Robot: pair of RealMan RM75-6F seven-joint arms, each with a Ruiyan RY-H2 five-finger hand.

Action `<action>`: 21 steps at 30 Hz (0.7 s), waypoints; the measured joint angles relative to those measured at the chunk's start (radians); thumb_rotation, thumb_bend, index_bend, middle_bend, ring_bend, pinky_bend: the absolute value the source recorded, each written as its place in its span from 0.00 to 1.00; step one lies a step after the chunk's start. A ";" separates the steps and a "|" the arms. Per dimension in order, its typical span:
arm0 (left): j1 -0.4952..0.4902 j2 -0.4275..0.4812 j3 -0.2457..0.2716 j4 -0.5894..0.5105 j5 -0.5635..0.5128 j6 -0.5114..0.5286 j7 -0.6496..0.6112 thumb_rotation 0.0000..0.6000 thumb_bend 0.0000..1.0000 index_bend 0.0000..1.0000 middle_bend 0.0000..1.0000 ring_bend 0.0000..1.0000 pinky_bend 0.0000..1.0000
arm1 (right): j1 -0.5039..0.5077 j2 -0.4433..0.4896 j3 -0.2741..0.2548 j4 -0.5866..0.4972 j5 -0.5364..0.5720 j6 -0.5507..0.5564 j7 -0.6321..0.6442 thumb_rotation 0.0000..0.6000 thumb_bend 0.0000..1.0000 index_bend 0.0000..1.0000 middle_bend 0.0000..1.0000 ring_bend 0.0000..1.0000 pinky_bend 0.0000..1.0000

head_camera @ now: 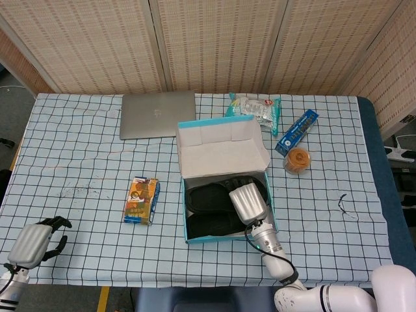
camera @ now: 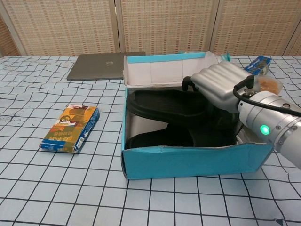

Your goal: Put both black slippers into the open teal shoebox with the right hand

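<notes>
Sideways lie both slippers [camera: 164, 106] inside shoebox [camera: 188, 160]

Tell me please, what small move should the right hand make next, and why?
Probably open the fingers and lift away. The right hand holds the upper slipper inside the teal shoebox, over the other slipper on the box floor, so both seem to be within the walls.
</notes>
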 measured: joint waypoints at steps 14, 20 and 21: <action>0.000 0.002 -0.001 0.003 0.000 0.002 -0.009 1.00 0.47 0.41 0.38 0.42 0.60 | 0.030 -0.049 -0.015 0.141 0.030 -0.064 0.099 1.00 0.00 0.54 0.56 0.32 0.42; -0.001 0.001 0.000 0.003 -0.001 -0.002 -0.007 1.00 0.47 0.41 0.38 0.42 0.60 | 0.033 -0.006 -0.013 0.084 -0.025 -0.105 0.276 1.00 0.00 0.35 0.31 0.08 0.23; -0.001 0.001 0.000 0.004 0.000 -0.002 -0.005 1.00 0.47 0.41 0.38 0.42 0.60 | 0.033 0.012 -0.012 0.060 -0.039 -0.116 0.320 1.00 0.00 0.32 0.28 0.06 0.20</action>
